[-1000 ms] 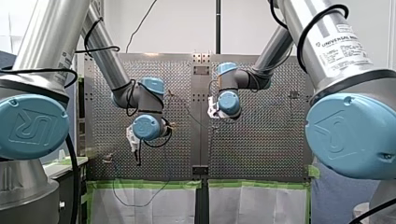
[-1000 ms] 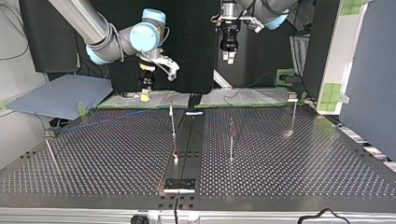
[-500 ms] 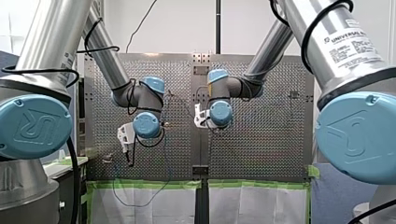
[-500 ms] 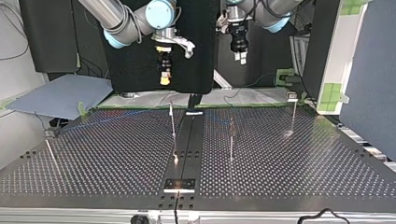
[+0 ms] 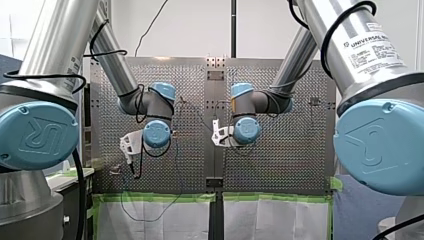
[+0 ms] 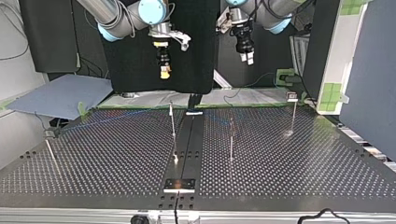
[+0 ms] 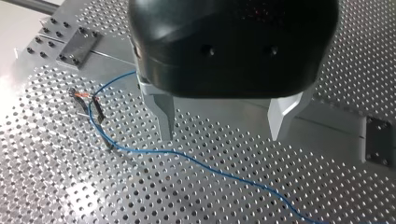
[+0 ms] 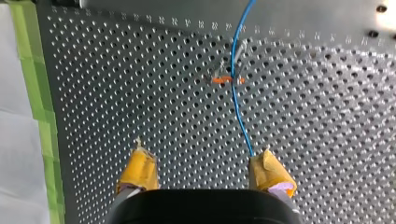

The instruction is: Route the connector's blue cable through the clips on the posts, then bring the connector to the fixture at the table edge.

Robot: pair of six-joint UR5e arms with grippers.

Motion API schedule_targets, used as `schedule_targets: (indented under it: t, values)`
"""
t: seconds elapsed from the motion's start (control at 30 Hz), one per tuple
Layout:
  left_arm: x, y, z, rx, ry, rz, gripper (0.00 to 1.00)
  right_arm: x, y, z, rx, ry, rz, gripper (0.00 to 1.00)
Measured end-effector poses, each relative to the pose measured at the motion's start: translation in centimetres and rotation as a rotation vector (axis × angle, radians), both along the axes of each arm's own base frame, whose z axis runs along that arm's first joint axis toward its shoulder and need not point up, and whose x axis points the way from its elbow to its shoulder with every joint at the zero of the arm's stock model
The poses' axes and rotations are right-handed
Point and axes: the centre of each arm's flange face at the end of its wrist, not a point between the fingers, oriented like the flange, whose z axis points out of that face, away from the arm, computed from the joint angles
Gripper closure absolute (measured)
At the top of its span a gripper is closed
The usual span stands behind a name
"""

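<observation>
The blue cable (image 7: 196, 161) lies on the perforated table under my left gripper (image 7: 224, 127), whose metal fingers hang open and empty above it. It passes an orange-tipped clip post (image 7: 83, 97) beside that gripper. In the right wrist view the cable (image 8: 237, 105) runs through an orange clip (image 8: 223, 80) ahead of my right gripper (image 8: 204, 170) and ends behind one yellow pad (image 8: 268, 169); that gripper is open, high above the table. In the top view my right gripper (image 6: 163, 72) and left gripper (image 6: 246, 57) hover over the far edge. I cannot make out the connector.
Thin posts stand on the table in the top view: one (image 6: 173, 122) by the dark centre strip, one (image 6: 231, 136) beside it, one (image 6: 293, 111) far right, one (image 6: 49, 150) at the left. A plate (image 6: 180, 184) sits at the near edge. Green tape (image 8: 44, 126) borders the board.
In the top view my right gripper rose and moved to the view's right; my left gripper shifted right and slightly lower. Both stayed open and empty.
</observation>
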Motion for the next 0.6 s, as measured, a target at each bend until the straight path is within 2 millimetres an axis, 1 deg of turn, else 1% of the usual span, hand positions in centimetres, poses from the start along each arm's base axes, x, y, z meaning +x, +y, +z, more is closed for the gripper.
schedule_targets:
  t: [0.33,0.6]
  values:
    - [0.45,-0.56,-0.03,-0.018,-0.003,-0.064,0.0,0.64,0.35,-0.2,-0.004,-0.003,0.082,0.01]
    - [0.48,-0.57,-0.07,-0.014,0.003,-0.074,0.0,1.0,0.36,-0.1,-0.013,-0.013,0.109,0.01]
